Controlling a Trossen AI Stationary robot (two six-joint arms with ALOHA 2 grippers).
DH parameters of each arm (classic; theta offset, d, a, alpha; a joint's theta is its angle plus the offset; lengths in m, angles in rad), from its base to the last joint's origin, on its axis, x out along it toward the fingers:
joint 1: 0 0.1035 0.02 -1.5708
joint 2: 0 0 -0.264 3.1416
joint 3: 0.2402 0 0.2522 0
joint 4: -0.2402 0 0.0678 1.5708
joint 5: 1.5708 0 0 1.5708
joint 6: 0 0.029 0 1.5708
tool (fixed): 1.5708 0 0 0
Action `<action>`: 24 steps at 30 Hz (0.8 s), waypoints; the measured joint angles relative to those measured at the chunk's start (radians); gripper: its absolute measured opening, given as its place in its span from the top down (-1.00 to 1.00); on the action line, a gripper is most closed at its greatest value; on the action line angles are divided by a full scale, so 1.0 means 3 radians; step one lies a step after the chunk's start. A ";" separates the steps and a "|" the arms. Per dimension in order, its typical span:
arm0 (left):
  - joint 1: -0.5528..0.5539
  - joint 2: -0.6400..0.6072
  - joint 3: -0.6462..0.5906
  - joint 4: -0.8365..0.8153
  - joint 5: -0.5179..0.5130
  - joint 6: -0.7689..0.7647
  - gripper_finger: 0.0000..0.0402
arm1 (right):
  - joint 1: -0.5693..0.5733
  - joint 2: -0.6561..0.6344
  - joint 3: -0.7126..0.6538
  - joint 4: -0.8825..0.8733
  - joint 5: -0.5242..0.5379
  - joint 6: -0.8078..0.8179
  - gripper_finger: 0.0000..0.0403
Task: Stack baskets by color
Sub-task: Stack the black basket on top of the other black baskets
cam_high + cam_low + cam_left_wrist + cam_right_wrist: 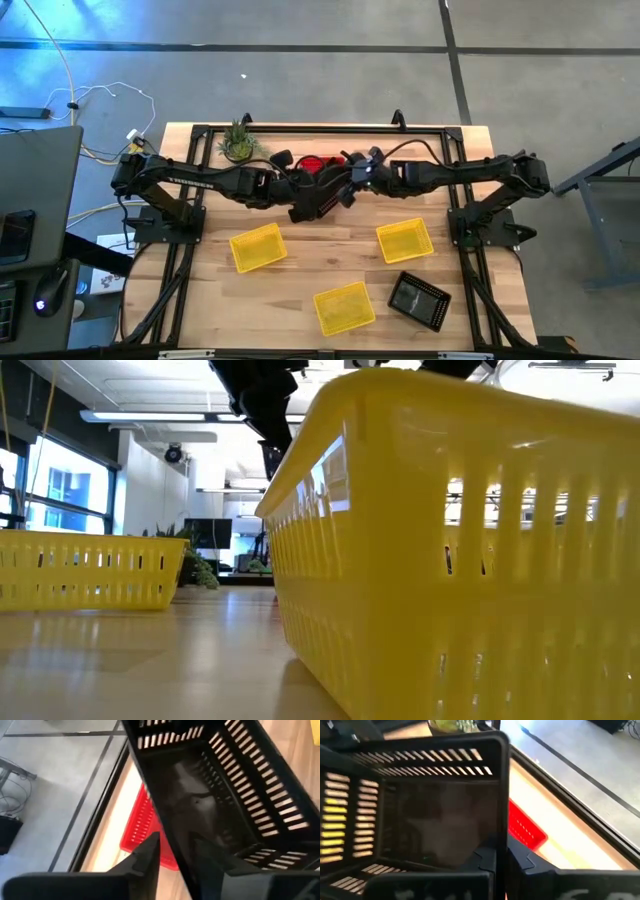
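Observation:
A black basket (318,200) hangs tilted between my two grippers over the far middle of the table. My right gripper (503,852) is shut on it. My left gripper (180,845) is open, one finger outside the basket's wall and one inside. A red basket (315,165) rests on the table just beyond and below it, and also shows in the wrist views (145,830) (525,830). Three yellow baskets (258,247) (404,240) (344,308) and another black basket (418,300) sit bottom down on the near half. My left gripper straddles one side wall (167,820) of the black basket; whether either finger touches it I cannot tell. My right gripper pinches a side wall (503,815) of the black basket, one finger inside and one outside, coming in slantwise from the table's right. The basket hangs tilted, its opening turned toward the grippers, above the red basket and the table.
A small green potted plant (238,143) stands at the far left of the table. In the low view one yellow basket (460,550) fills the foreground, and another (85,570) stands to its left. Bare wood lies between the yellow baskets.

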 joint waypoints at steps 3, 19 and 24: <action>0.0000 0.0000 0.0000 0.0085 0.0013 0.0001 0.43 | 0.0000 -0.0002 0.0000 -0.0152 0.0001 0.0000 1.00; -0.0022 -0.0036 0.0001 0.0547 0.0983 0.0381 0.36 | 0.0063 -0.0235 -0.0003 -0.0977 -0.0014 0.0089 1.00; -0.0024 -0.0057 0.0001 0.0460 0.0988 0.0462 0.36 | 0.0156 -0.0422 -0.0003 -0.1332 -0.0019 0.0179 1.00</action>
